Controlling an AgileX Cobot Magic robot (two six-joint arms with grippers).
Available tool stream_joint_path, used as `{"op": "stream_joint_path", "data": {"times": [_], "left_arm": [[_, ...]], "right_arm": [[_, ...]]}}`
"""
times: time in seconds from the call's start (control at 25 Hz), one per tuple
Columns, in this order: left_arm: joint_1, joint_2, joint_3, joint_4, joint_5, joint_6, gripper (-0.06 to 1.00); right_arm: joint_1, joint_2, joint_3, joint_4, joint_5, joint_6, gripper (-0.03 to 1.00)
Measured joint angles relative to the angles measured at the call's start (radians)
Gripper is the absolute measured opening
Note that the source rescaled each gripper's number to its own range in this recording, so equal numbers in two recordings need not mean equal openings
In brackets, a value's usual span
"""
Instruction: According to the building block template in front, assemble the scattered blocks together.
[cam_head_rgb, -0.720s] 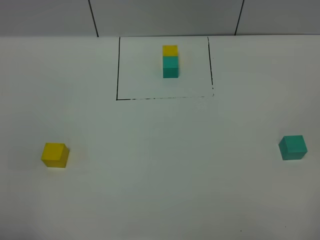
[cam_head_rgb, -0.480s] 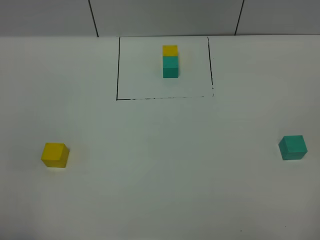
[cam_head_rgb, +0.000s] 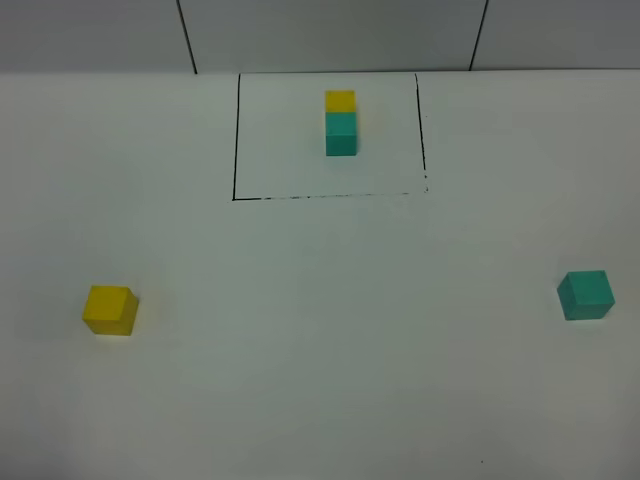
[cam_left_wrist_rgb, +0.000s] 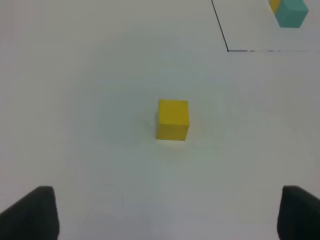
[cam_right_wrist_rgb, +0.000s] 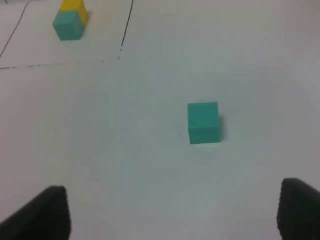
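The template is a yellow cube joined to a teal cube inside a black outline at the back middle; it also shows in the left wrist view and the right wrist view. The loose yellow cube sits at the front left, alone on the table. The loose teal cube sits at the front right. My left gripper is open, its fingertips wide apart short of the yellow cube. My right gripper is open short of the teal cube. Neither arm shows in the high view.
The white table spreads between the two loose cubes. The black outline marks a rectangle at the back. A grey wall with dark seams stands behind the table.
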Motion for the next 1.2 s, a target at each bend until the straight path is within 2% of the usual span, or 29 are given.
{"op": "stream_joint_path", "data": {"times": [0.12, 0.36, 0.6, 0.84, 1.2], "left_arm": [[0.0, 0.002, 0.0, 0.005, 0.0, 0.0, 0.87], [0.0, 0.101, -0.035, 0.096, -0.001, 0.0, 0.86], [0.0, 0.451, -0.152, 0.053, 0.026, -0.026, 0.86], [0.0, 0.895, -0.299, 0.048, 0.061, -0.031, 0.85], [-0.022, 1.33, -0.382, 0.056, -0.102, -0.032, 0.85]], "right_arm": [[0.0, 0.0, 0.0, 0.0, 0.0, 0.0, 0.69], [0.0, 0.0, 0.0, 0.0, 0.0, 0.0, 0.69], [0.0, 0.0, 0.0, 0.0, 0.0, 0.0, 0.69], [0.0, 0.0, 0.0, 0.0, 0.0, 0.0, 0.69], [0.0, 0.0, 0.0, 0.0, 0.0, 0.0, 0.69]]}}
